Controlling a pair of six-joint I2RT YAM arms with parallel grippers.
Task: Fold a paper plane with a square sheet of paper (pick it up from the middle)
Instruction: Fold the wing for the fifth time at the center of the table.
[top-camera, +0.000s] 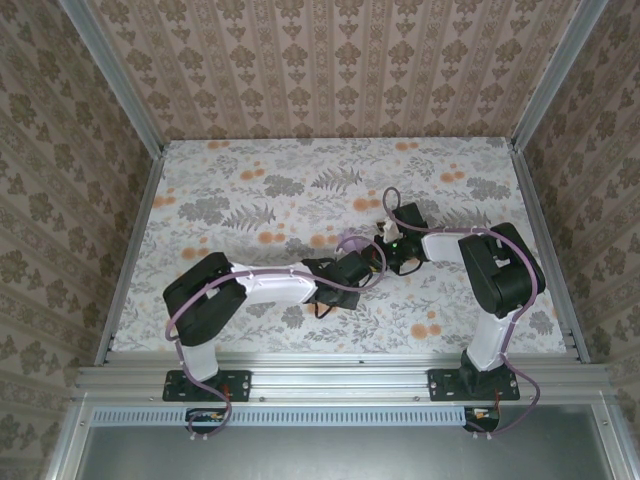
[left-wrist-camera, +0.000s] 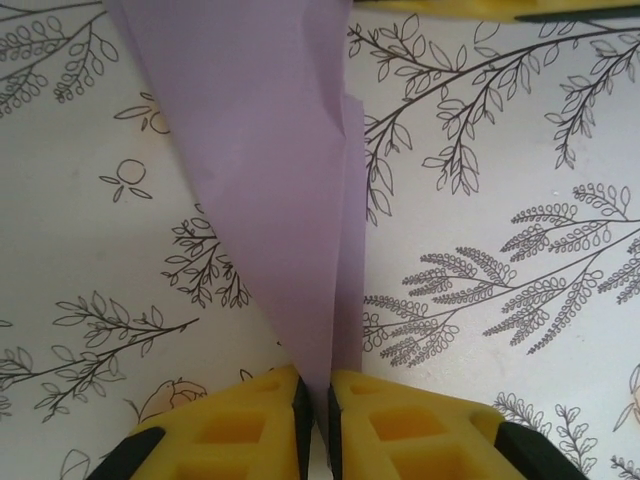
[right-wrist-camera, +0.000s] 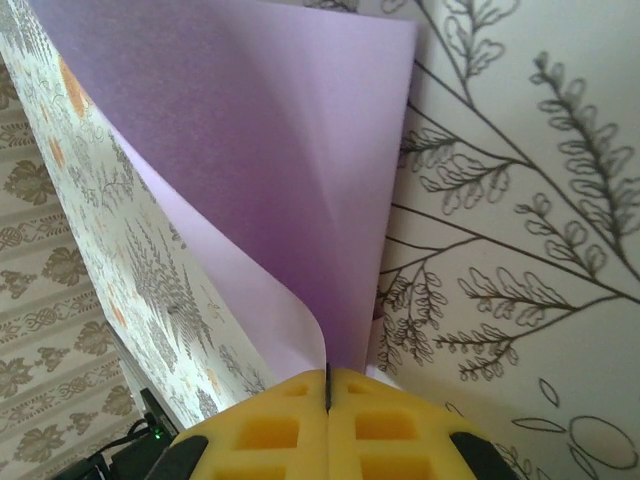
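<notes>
I see the left gripper (left-wrist-camera: 318, 400) closing on the narrow end of the folded lavender paper (left-wrist-camera: 270, 180), its fingers (left-wrist-camera: 240, 425) still slightly apart with the paper between them. The right gripper (right-wrist-camera: 327, 375) is pressed together on another edge of the paper, where one layer curls away from the rest. Both grippers meet near the middle of the table (top-camera: 250, 180), and the paper is over the table between them.

- The white-and-black left arm (top-camera: 270, 287) is stretching centreward, its yellow-fingered left gripper (left-wrist-camera: 316, 395) closing on the lavender-purple paper sheet (left-wrist-camera: 260, 150).
- The matching right arm (top-camera: 500, 265) is bending inward, its right gripper (right-wrist-camera: 327, 385) clamping that sheet.
</notes>
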